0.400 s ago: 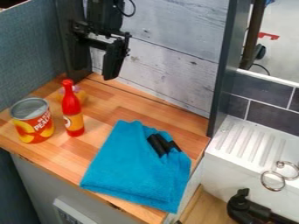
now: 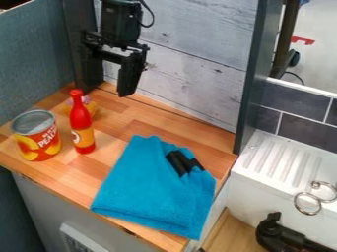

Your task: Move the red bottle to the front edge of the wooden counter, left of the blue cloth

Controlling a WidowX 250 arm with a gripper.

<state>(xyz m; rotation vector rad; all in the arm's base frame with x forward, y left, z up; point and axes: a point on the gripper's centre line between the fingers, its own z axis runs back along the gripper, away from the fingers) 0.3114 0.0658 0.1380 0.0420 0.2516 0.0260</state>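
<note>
The gripper (image 2: pixel 127 91) hangs slightly lower than before; I cannot tell its jaws' spread. 1 red bottle (image 2: pixel 80 119) partly blocks the yellow toy (image 2: pixel 93 109), beside 1 can (image 2: pixel 38 142).

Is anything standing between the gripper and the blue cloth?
Nothing visible stands between the gripper and the blue cloth. The red bottle and the can are off to one side; black pieces lie on the cloth.

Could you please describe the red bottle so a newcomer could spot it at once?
Find the wooden counter with the blue cloth. In the camera view, left of the cloth and just right of a wide can, stands the slim red bottle. Its narrow neck sets it apart from the squat, flat-topped can.
</note>
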